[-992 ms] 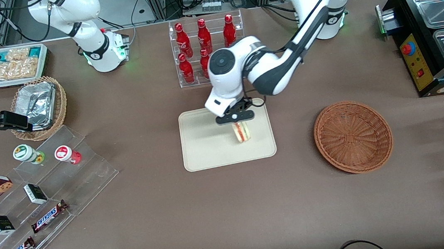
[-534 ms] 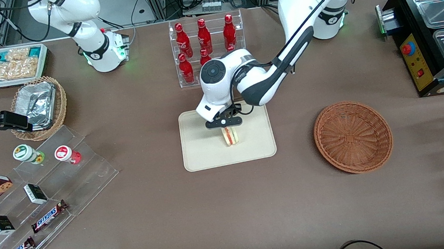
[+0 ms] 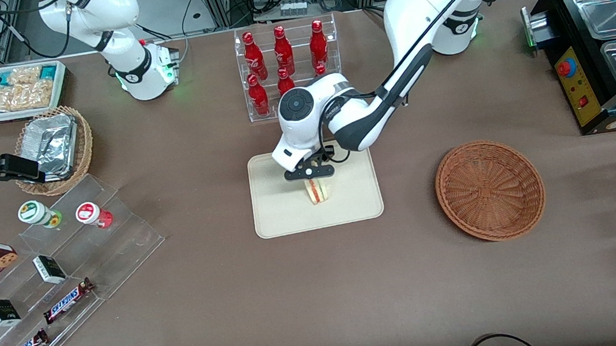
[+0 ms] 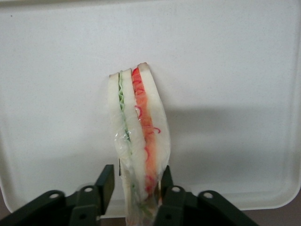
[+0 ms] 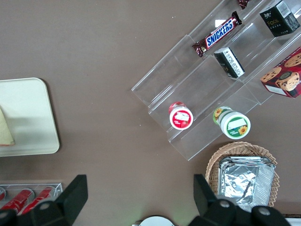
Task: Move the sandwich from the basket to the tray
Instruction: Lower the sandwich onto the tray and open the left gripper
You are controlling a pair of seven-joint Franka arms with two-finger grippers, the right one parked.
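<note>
1. While the left arm reaches over the middle of the tabletop (image 3: 298, 290), its gripper (image 3: 311, 176) hangs above the tray (image 3: 277, 211) with the fingers (image 4: 106, 181) opening around the sandwich (image 3: 317, 190).
2. In the left wrist view the two black fingers are on both sides of the sandwich at its wider end, and the narrow end points away from the gripper.
3. The sandwich stands on its edge, so the red filling and a thin green layer between the white bread slices are visible.
4. It casts a shadow on the tray just beside it, but I cannot tell if its end touches the tray surface or is only very near to it.
5. The end of the sandwich between the fingers is cut off at the picture edge, so the grip point itself is not fully seen.
6. In the front view the wrist covers the part of the tray nearest the bottle rack (image 3: 287, 65).
7. The basket (image 3: 490, 190) lies on the tabletop well apart from the tray, toward the working arm's end, with nothing visible in it.
8. In the right wrist view only one end of the tray and a small piece of the sandwich show.
</note>
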